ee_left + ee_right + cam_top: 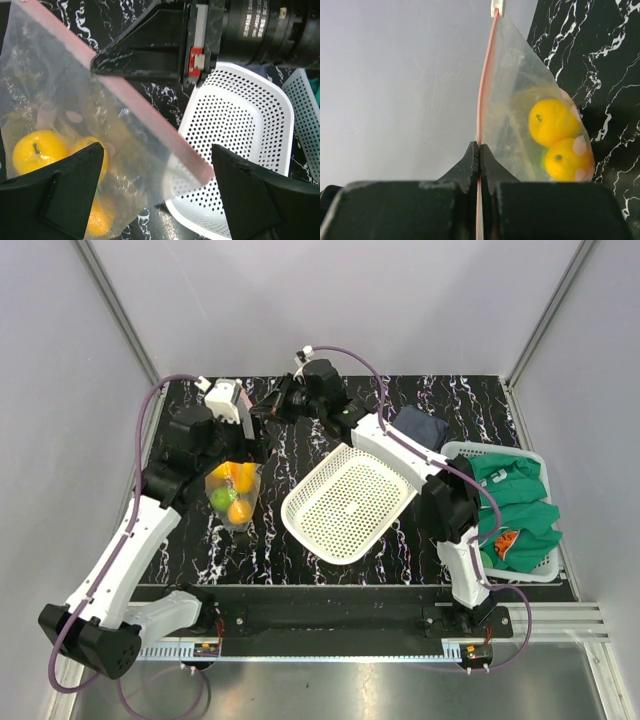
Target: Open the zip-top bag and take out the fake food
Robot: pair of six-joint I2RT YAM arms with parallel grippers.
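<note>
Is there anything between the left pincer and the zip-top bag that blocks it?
Nothing visible does. The left pincer is open, with the pink zip strip of the zip-top bag directly before its fingers. The right pincer is shut on the strip farther along.

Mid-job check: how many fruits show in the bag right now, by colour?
Orange or yellow fruits: 3
Green fruit: 1
Total: 4 visible through the zip-top bag; any more tucked behind these cannot be told.
</note>
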